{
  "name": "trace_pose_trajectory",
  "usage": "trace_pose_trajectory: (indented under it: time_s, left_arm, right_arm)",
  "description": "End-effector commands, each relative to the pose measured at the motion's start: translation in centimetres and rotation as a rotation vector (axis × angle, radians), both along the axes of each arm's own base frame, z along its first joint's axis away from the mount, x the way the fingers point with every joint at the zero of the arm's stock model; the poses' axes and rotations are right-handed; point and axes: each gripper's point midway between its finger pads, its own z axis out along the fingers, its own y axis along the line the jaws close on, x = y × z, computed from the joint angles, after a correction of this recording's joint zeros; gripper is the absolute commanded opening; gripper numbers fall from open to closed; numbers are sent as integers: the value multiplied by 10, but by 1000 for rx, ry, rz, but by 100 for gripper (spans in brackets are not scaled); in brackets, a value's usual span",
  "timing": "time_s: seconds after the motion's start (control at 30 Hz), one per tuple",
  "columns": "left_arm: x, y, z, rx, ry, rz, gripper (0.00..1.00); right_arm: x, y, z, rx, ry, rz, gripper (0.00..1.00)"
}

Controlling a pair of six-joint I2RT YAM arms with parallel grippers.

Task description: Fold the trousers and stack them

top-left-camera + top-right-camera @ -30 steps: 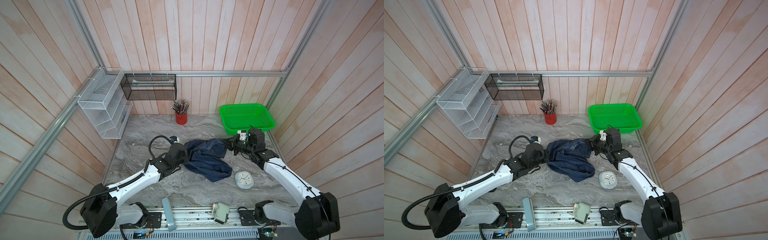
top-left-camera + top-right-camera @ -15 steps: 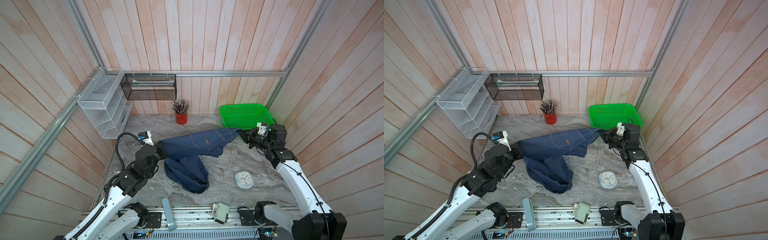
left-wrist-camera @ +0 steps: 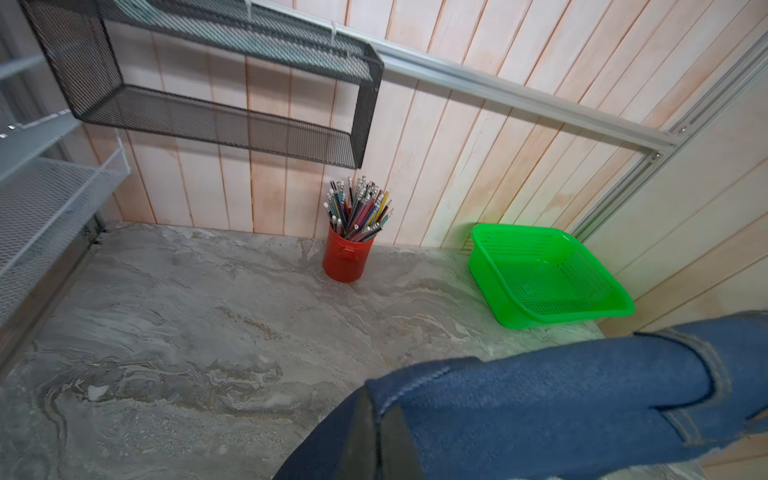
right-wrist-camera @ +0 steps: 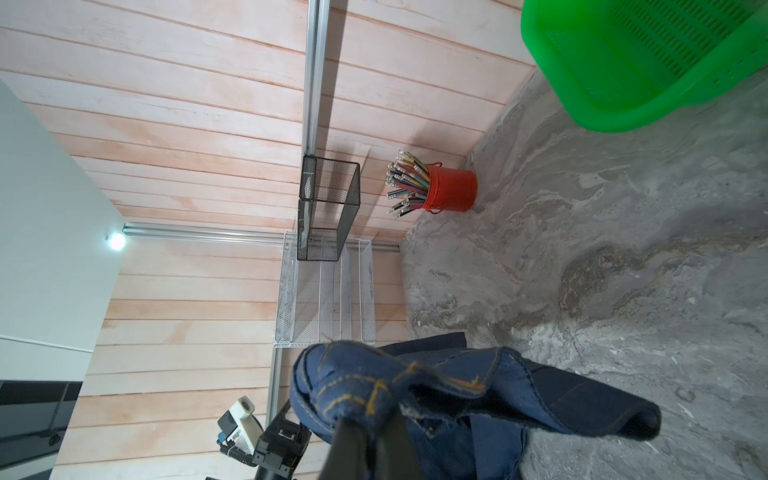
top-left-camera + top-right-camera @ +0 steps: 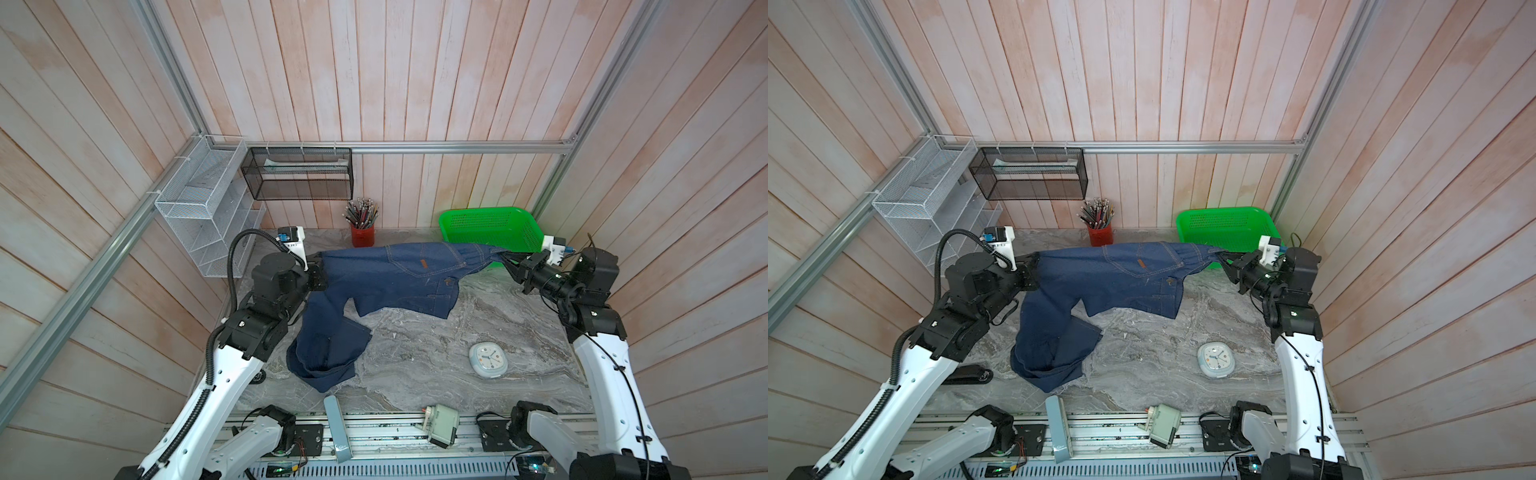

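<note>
- Both arms have spread apart since the earlier frames, pulling the trousers from a bunched heap into a taut span.
- Grip state: the left fingers are clamped on the left end of the raised denim edge, and the right fingers on the right end, just in front of the green basket.
- Trousers position: the waist section hangs above the surface; the legs droop at the left and pile on the surface.
- A clock lies well apart from the denim.

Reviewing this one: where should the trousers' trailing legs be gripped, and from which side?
Probably at the leg ends, from above: they lie bunched on the table on the left arm's side, while the left gripper and right gripper, both shut, hold the trousers stretched in the air.
</note>
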Motion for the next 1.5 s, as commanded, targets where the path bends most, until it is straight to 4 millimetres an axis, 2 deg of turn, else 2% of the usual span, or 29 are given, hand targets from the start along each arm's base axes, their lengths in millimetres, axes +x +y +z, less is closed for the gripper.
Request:
trace_pose_trajectory:
  time_s: [0.0,0.07,0.1,0.2,0.23,0.3,0.33,0.37,0.47,0.6,0.8,0.9,1.03,1.17,1.23,1.33,1.47]
  left_arm:
    - [15,-2,-35,-17,98,-3,0]
    - [21,-16,-55,-46,154,-55,0]
    - [22,-21,-59,-55,162,-73,0]
    - [26,-33,-54,-79,142,-123,0]
    - [27,-35,-48,-87,129,-133,7]
    - [31,-39,-39,-96,121,-145,36]
    - [32,-40,-37,-97,126,-150,47]
    - [33,-41,-35,-102,127,-147,54]
    - [27,-39,-36,-124,135,-133,64]
    - [5,-36,-53,-133,195,-122,68]
    - [-42,-53,-115,-155,370,-164,68]
    - [-63,-80,-142,-178,436,-216,68]
    - [-84,-138,-166,-178,489,-305,68]
    - [-97,-192,-190,-181,534,-386,68]
    - [-106,-216,-209,-157,578,-417,69]
    - [-115,-239,-231,-123,626,-439,71]
    - [-122,-253,-249,-102,658,-442,74]
  right_arm:
    - [10,-44,4,-76,-27,-227,0]
    - [7,-52,10,-92,-42,-261,0]
    - [7,-55,14,-98,-50,-272,0]
    - [8,-64,32,-110,-87,-305,0]
    - [8,-68,40,-110,-100,-317,0]
    - [9,-74,54,-109,-130,-340,0]
    - [10,-78,61,-110,-143,-359,0]
    - [10,-83,67,-112,-153,-382,0]
    - [11,-106,81,-126,-176,-476,0]
    - [16,-131,83,-122,-175,-556,0]
    - [30,-135,65,-85,-151,-544,0]
    - [31,-136,62,-91,-147,-542,0]
    - [31,-133,59,-90,-145,-529,0]
    - [32,-131,57,-84,-141,-519,0]
    - [32,-129,57,-82,-141,-512,0]
    - [32,-128,58,-75,-141,-509,0]
    - [33,-127,62,-71,-148,-504,0]
